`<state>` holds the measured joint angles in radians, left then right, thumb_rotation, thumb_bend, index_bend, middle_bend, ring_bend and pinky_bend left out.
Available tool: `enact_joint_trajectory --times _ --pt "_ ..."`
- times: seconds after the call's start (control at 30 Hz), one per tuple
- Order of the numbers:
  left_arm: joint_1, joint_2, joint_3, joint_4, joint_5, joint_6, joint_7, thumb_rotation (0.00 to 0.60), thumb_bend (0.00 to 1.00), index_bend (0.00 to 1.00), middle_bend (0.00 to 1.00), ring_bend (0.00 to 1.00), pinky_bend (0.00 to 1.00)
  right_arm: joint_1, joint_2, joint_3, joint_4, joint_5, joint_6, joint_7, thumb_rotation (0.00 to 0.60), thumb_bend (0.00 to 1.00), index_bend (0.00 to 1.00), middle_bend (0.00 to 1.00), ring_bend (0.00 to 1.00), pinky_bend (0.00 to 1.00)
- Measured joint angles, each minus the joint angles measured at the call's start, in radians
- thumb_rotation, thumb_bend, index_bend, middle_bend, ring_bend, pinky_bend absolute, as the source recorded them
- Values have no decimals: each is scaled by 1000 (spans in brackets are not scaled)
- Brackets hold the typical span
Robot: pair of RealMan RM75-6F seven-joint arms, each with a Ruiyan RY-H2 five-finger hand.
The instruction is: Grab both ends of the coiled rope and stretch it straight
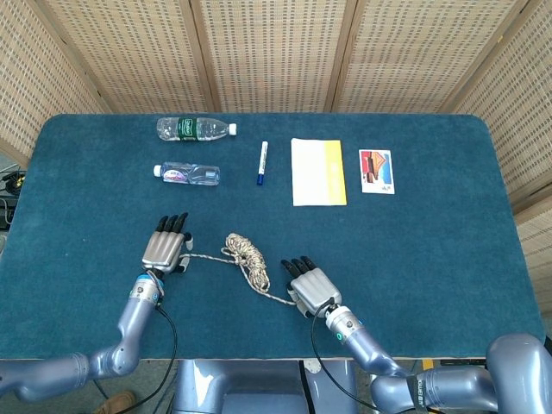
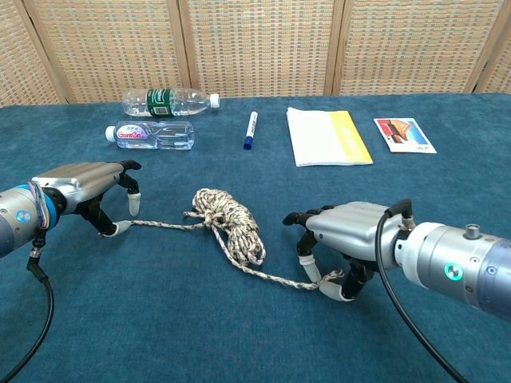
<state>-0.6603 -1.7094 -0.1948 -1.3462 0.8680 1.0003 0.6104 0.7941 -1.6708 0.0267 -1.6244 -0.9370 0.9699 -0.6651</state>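
A speckled rope [image 1: 247,255] lies coiled on the blue table [image 1: 431,259] between my two hands, also seen as the coil [image 2: 231,223] in the chest view. One strand runs straight left to my left hand [image 1: 166,246], which pinches that end low at its fingertips [image 2: 112,230]. The other strand trails right and back to my right hand [image 2: 351,236], whose thumb and a finger close on that end at the cloth. In the head view the right hand [image 1: 312,286] sits palm down just right of the coil.
Along the far side lie a green-label bottle [image 1: 195,128], a second clear bottle [image 1: 187,174], a marker pen [image 1: 262,163], a white-and-yellow booklet [image 1: 317,172] and a picture card [image 1: 377,171]. Wicker screens stand behind the table.
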Motion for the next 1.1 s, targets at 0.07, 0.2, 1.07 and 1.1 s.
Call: enact_joint_trajectory --times 0.07,0.2,1.07,1.1 --pt "-2 -4 3 6 2 -1 -5 600 381 518 0 0 0 0 0 0 -1 0 0 0 600 460 623 0 0 0" --pt "-9 -15 7 21 -1 -2 -4 600 382 532 0 0 0 -2 2 0 -3 0 2 -2 600 460 624 0 0 0" --pt "-33 -45 14 70 -35 -12 -11 600 392 555 0 0 0 -8 10 0 -10 4 6 -3 600 460 626 0 0 0" --pt "-34 -45 14 71 -35 -12 -12 600 396 557 0 0 0 -9 10 0 -10 3 7 -3 600 460 626 0 0 0"
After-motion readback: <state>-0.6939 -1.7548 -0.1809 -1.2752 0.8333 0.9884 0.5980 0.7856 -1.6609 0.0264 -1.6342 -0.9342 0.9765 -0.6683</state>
